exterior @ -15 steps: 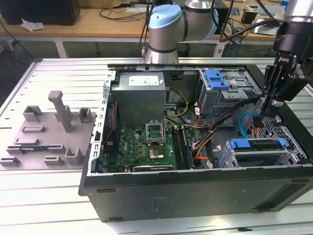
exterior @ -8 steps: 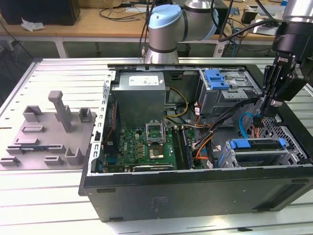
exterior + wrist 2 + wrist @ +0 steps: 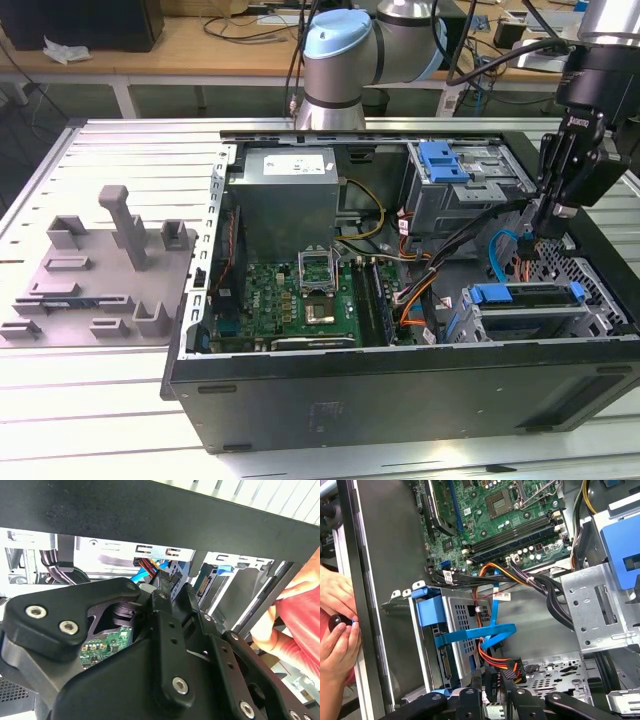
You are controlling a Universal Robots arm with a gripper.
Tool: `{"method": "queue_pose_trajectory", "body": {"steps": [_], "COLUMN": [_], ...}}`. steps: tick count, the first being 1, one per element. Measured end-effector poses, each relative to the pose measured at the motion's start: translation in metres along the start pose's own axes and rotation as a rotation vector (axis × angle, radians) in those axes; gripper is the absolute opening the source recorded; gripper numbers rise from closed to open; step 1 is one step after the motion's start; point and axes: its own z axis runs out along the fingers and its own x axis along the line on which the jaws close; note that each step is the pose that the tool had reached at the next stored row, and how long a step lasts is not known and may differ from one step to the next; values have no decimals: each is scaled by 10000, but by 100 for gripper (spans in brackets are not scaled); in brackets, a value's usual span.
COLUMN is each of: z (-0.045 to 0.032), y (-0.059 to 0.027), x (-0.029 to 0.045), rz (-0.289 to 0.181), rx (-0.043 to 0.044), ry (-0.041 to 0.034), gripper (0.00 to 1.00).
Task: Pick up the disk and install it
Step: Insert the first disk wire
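The disk (image 3: pixel 528 318) lies slotted in the drive cage at the case's front corner, on the exterior view's right, its blue bracket (image 3: pixel 522 294) along its top edge. In the first wrist view the disk's connector edge (image 3: pixel 443 666) shows below the blue bracket (image 3: pixel 430 611). My gripper (image 3: pixel 545 225) hangs just above and behind that cage. It is shut on a black cable connector (image 3: pixel 495 679) with red, orange and yellow wires, a short way from the disk's connector edge. The second wrist view shows the same connector (image 3: pixel 167 582) between the fingertips.
A blue flat cable (image 3: pixel 475 632) crosses beside the cage. The grey power-supply box (image 3: pixel 285 190), motherboard (image 3: pixel 300 300) and a blue latch on a metal cage (image 3: pixel 445 165) fill the case. A person's hands (image 3: pixel 335 625) rest outside the case wall. A grey fixture (image 3: pixel 100 270) sits on the table.
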Motion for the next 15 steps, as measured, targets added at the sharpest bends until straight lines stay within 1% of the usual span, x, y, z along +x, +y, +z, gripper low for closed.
{"method": "queue_pose_trajectory", "body": {"steps": [2, 3, 4, 15], "z": [1, 1, 2, 2], "y": [0, 0, 0, 3], "x": [0, 0, 0, 1], "rz": [17, 28, 40, 44], "rx": [-7, -12, -18, -20], "ry": [0, -1, -1, -2], "gripper": [27, 20, 17, 17]}}
